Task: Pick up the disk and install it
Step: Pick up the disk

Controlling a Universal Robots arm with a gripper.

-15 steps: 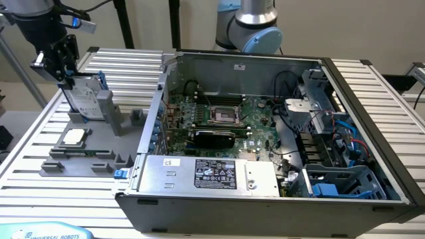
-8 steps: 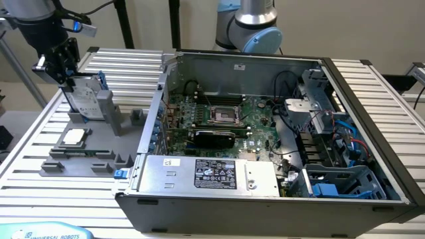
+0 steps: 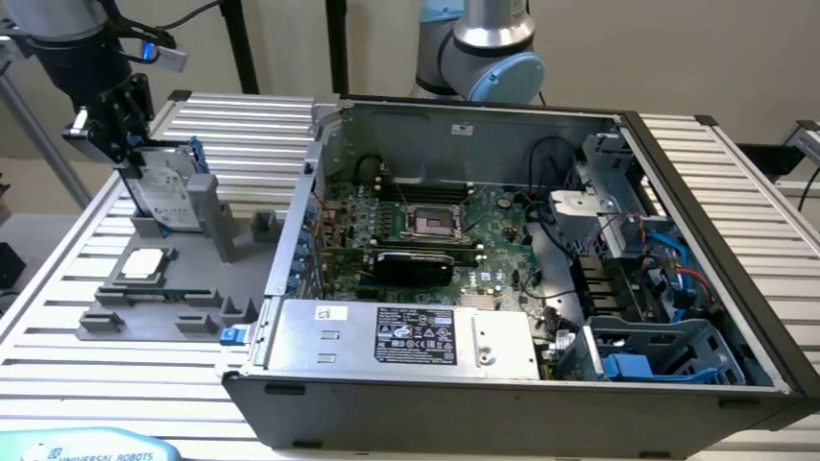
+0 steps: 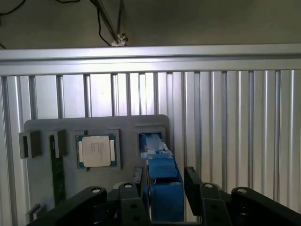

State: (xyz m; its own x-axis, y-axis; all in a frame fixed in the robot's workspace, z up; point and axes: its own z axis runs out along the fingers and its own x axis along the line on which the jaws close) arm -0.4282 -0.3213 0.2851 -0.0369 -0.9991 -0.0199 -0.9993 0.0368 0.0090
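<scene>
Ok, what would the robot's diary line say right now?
claw: open, either side of disk | disk: upright in grey holder, not yet lifted | computer case: open

disk [image 4: 162, 186]: near end cut off at frame edge | chip [image 4: 96, 150]: print unreadable

The disk [image 3: 164, 195], silver-grey with a white label and blue carrier, stands upright on edge in the grey holder [image 3: 167, 293].

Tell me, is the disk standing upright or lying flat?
Upright: the disk stands on edge in the grey holder, label facing sideways, with the open gripper astride it.
</scene>
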